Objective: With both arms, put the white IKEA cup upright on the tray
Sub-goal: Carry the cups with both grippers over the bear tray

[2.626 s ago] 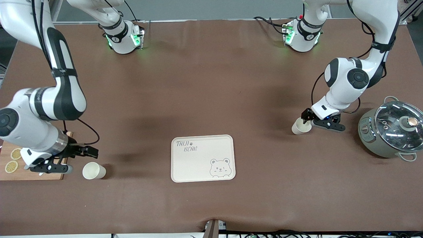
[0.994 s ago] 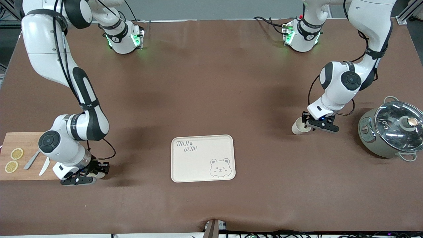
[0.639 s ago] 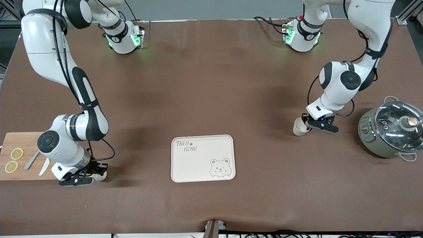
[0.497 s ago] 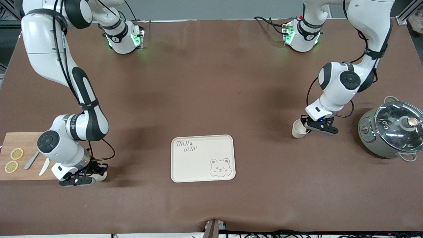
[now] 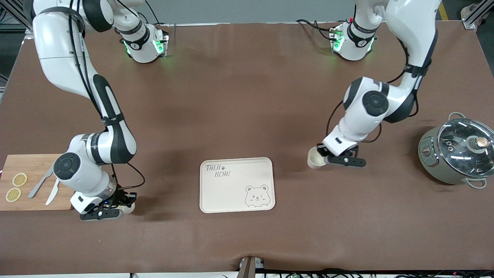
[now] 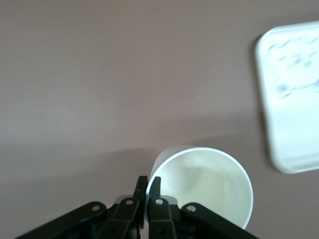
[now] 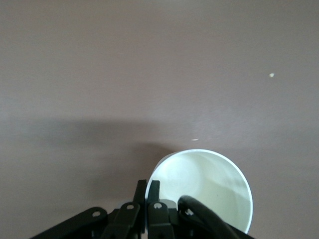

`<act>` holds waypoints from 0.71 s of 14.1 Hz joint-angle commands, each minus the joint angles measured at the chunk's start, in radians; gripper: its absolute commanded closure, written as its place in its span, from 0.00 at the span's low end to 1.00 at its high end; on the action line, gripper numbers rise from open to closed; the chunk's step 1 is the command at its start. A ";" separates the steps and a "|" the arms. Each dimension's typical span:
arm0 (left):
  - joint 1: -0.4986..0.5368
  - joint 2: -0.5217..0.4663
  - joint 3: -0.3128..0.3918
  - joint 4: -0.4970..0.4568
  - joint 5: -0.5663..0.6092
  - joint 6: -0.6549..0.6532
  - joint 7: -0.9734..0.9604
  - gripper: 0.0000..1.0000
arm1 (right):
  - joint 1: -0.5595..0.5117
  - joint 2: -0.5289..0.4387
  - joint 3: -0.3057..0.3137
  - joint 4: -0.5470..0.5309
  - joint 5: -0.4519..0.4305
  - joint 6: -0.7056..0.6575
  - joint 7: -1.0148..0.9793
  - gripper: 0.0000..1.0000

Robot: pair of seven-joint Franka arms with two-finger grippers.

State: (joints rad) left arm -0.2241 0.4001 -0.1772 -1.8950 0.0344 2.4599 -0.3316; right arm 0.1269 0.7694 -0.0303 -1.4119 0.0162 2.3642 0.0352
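Cream tray (image 5: pixel 236 184) with raised rim, printed with two short lines of lettering and a bear face, flat on the brown table (image 5: pixel 239 96), nothing on it.

White cup (image 5: pixel 316 159) pinched at its rim by the left gripper (image 5: pixel 325 157), off the tray's corner toward the left arm's end of the table; mouth upward in the left wrist view, cup (image 6: pixel 202 185), fingers (image 6: pixel 155 186) closed together on the wall, tray edge (image 6: pixel 289 99) visible nearby. Left arm bent at the elbow, forearm sloping down to the cup.

Second white cup (image 5: pixel 127 207) pinched likewise by the right gripper (image 5: pixel 122 204), low at the table toward the right arm's end, about level with the tray's nearer edge; in the right wrist view, cup (image 7: pixel 204 186) open upward, fingers (image 7: pixel 152 191) clamped on its rim. Right arm folded steeply, wrist low just beside the wooden cutting board (image 5: pixel 32 181).

Two lemon slices (image 5: pixel 15 187) and cutlery (image 5: pixel 33 192) on the board. Grey-green pot (image 5: pixel 453 154) with glass lid at the left arm's end.
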 commanded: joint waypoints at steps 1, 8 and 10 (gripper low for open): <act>-0.073 0.172 0.008 0.270 -0.007 -0.102 -0.154 1.00 | 0.051 0.007 -0.005 0.086 -0.013 -0.098 0.132 1.00; -0.243 0.394 0.030 0.582 -0.014 -0.095 -0.365 1.00 | 0.206 0.027 -0.010 0.169 -0.019 -0.121 0.292 1.00; -0.288 0.413 0.056 0.602 -0.014 -0.072 -0.365 1.00 | 0.247 0.040 -0.011 0.195 -0.018 -0.117 0.339 1.00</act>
State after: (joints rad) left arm -0.4626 0.7740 -0.1589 -1.3640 0.0344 2.3925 -0.6858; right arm 0.3387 0.7718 -0.0309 -1.2843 0.0154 2.2618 0.3182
